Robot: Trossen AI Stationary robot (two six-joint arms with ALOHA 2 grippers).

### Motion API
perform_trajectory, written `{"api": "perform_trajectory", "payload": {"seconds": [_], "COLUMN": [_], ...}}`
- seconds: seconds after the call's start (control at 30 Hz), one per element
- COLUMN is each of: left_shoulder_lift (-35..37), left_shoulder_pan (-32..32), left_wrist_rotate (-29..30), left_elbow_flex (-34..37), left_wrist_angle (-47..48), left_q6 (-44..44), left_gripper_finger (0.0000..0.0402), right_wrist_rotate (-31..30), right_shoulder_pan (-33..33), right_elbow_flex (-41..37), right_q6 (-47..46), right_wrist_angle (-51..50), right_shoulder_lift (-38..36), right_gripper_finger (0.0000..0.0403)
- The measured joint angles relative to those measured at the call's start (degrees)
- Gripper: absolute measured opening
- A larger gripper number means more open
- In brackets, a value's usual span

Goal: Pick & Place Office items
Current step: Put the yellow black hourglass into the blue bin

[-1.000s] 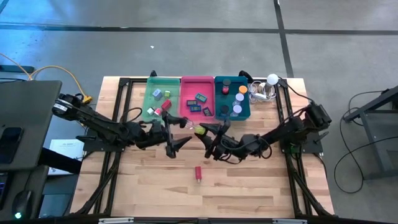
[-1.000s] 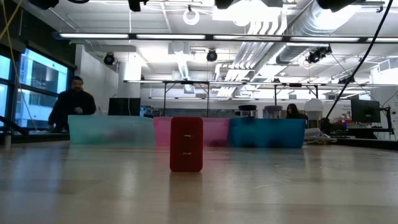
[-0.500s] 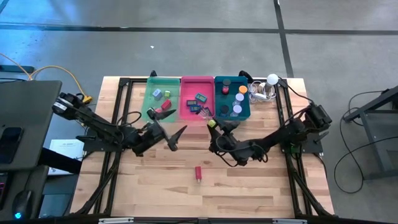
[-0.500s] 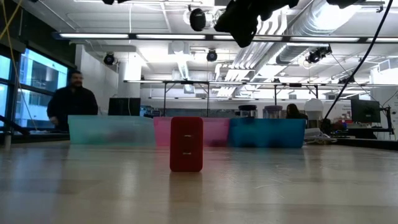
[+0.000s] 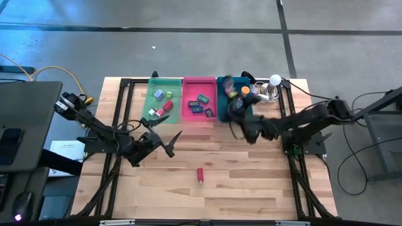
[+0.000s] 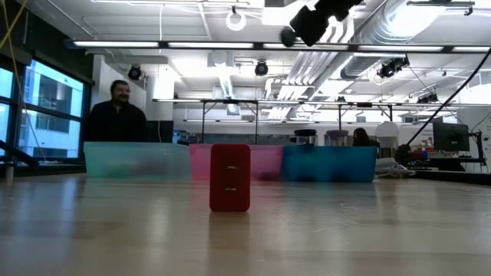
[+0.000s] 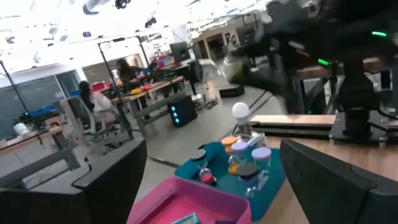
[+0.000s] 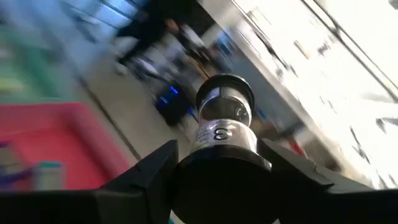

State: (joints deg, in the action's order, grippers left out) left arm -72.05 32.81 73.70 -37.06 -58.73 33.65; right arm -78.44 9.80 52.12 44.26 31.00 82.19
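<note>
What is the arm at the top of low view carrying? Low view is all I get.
Observer: That's the right end effector, shut on a dark-topped cylinder marked 3.
Operator: Where's it sitting?
Observer: High view puts it over the teal tray.
Operator: Left arm?
Observer: The left end effector is open, over the table in front of the green tray.

Two dark jointed arms, black links, thin cables along them; left gripper point(image 5: 168, 144) black pointed fingers; right gripper point(image 5: 233, 108) blurred black.
</note>
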Motion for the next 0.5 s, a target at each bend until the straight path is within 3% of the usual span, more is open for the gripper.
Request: {"api": "perform_trajectory", "payload": {"seconds": [0.13,0.27,0.5], "left_shoulder_lift": [0.0,0.0,0.0], "left_shoulder_pan": [1.92,3.27,3.9], "left_wrist_rotate": [2.1,3.23,3.44], "left_elbow_flex": [0.0,0.02,0.02], "left_wrist_angle": [0.06,0.08,0.45], "left_q6": [0.0,0.02,0.07], "left_gripper_finger": [0.036,0.036,0.036], "right_wrist_rotate": [-2.86,-0.96,15.4], "right_shoulder_pan": [-5.06,-7.75,-10.93], "right_elbow_flex": [0.02,0.02,0.02], "right_q6": [-9.79,-20.78,-43.47], "right_wrist_angle": [-7.05,-13.29,-27.3], "right_shoulder_lift": [-3.03,-3.82,-3.78], "right_gripper_finger": [0.0195,0.0195,0.0212]}}
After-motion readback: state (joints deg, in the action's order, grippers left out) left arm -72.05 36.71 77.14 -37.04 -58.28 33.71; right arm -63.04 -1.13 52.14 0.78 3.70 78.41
